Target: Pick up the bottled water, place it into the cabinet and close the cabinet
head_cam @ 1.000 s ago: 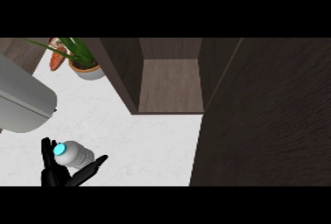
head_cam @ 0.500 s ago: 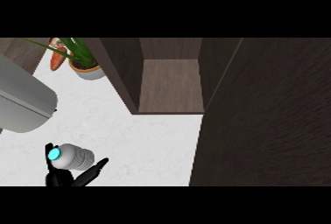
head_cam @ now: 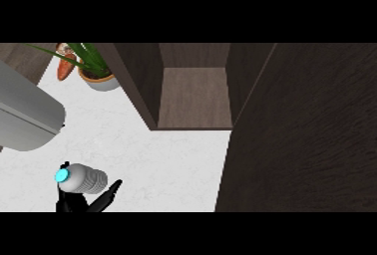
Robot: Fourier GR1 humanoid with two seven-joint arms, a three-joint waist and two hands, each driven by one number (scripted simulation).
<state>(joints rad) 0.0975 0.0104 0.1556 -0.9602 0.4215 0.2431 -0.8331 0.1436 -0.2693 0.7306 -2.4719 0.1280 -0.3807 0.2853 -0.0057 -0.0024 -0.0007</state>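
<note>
The water bottle (head_cam: 83,179) sits at the lower left of the white counter (head_cam: 169,154), its blue cap pointing left, with the left hand (head_cam: 95,199) still open around its body. The open cabinet (head_cam: 193,94) stands well apart, further up. The bottle is probably light and stiff (smooth plastic, likely slippery), so holding its ribbed middle suits best.

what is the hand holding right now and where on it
The left hand holds nothing yet, its fingers open beside the bottled water.
</note>
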